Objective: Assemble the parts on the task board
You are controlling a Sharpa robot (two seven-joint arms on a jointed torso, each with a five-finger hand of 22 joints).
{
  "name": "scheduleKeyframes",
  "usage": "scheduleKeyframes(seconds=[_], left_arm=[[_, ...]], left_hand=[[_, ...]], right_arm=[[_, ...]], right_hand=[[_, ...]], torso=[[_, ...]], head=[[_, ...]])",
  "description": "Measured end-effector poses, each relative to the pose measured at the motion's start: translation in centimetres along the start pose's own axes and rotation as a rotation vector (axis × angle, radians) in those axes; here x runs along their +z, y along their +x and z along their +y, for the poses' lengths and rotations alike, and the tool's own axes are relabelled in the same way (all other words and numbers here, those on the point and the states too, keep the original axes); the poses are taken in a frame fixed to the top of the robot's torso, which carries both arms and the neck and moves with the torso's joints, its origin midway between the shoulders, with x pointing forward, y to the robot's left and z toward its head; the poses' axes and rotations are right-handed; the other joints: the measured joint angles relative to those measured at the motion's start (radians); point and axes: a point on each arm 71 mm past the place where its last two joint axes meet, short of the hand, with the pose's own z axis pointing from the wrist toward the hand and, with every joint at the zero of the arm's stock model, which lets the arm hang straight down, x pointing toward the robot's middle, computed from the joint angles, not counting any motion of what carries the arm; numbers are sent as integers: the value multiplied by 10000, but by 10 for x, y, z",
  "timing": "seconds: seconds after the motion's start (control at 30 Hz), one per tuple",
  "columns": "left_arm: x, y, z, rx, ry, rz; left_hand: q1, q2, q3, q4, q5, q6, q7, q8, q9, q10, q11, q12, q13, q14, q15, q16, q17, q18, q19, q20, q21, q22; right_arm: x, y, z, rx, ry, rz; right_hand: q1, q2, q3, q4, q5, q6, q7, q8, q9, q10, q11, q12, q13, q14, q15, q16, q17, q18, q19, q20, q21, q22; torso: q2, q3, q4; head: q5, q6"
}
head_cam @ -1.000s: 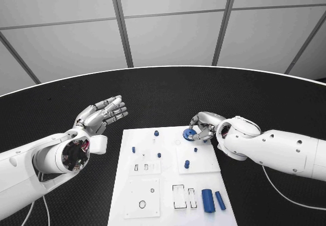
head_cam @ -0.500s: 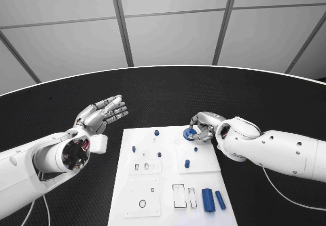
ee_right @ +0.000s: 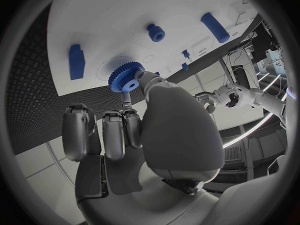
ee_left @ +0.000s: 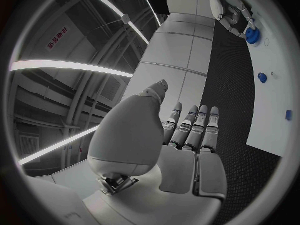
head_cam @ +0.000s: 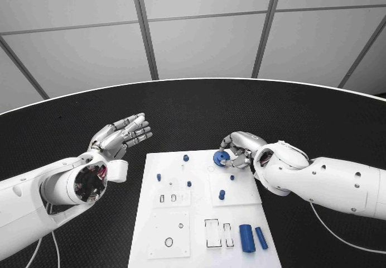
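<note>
While gripping the blue gear [head_cam: 220, 157], the right hand [head_cam: 236, 148] has edged slightly leftward.

Light in the head view is even and cool, with no hard glare. The white task board [head_cam: 205, 206] is the brightest area, its pale markings nearly washed out, while the black surface [head_cam: 201, 106] absorbs light and shows a fine grain. Shadows under the arms are soft and faint. Straight wall seams bow outward toward the picture edges.

Both wrist views are full fisheye circles in a dark frame, strongly curved at the rim. In the left wrist view, bright ceiling strips [ee_left: 69, 67] blow out to white streaks. The left hand [ee_left: 187, 135] and the right hand [ee_right: 125, 130] carry soft sheen close to the lens.
</note>
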Motion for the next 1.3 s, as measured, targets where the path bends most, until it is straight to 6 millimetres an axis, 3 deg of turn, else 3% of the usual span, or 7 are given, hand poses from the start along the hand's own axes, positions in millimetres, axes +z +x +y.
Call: scheduleKeyframes(seconds=[0.43,0.8,1.3], left_arm=[[2,1,1,-7,-10,19],[3,2,2,-18,-21,46],[4,3,2,-45,-61,114]], left_hand=[[0,0,0,0,0,0,0,0,1,0,0,0,-4,0,0,0,-5,0,0,0,0,1],[0,0,27,-27,0,0,0,0,2,1,0,0,-3,0,0,0,-8,-1,0,0,0,2],[0,0,27,-27,0,0,0,0,-8,0,0,0,-3,0,0,0,-7,-1,0,0,0,-6]], right_arm=[[-1,3,49,12,-1479,-368],[22,19,88,-44,-2230,-139],[42,34,113,-205,-2502,342]], right_hand=[[-118,-15,165,-82,0,2,-2,-47,0,0,0,-1,7,-5,-4,0,8,1,-37,-37,47,0],[-183,-81,353,-171,61,8,-7,-136,0,1,1,-1,6,-5,-4,0,6,1,-37,-36,47,-1],[-279,-119,468,-245,61,14,-7,-176,2,1,1,-2,5,-5,-4,0,5,2,-38,-36,46,-1]], torso=[[-7,-25,2],[9,-34,28],[35,-21,26]], head=[[45,20],[134,34],[211,15]])
